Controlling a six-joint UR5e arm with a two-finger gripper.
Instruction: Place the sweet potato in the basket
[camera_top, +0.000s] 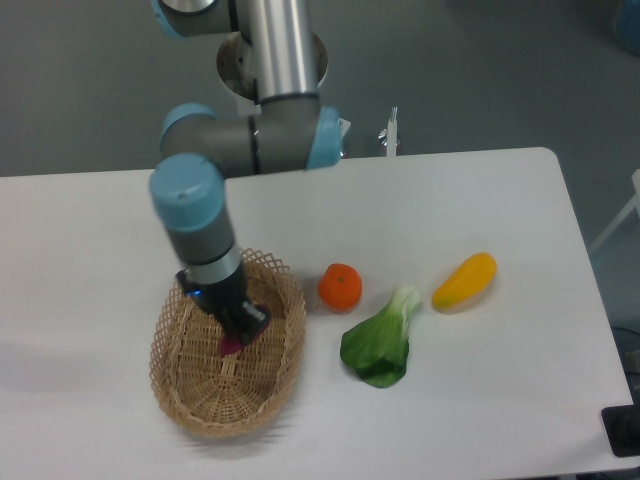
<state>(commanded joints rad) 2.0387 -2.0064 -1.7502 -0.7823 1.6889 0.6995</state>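
Note:
The tan wicker basket (190, 395) sits at the front left of the white table. My gripper (240, 333) reaches down into the basket. A small magenta-red piece of the sweet potato (229, 347) shows just below the fingers, over the basket's woven base. The black fingers hide most of it. The gripper looks closed around the sweet potato.
A round orange (340, 287) sits just right of the basket. A green leafy vegetable (381, 345) lies to the right of it. An elongated yellow fruit (464, 281) lies further right. The arm's base post (272, 50) stands at the table's far edge.

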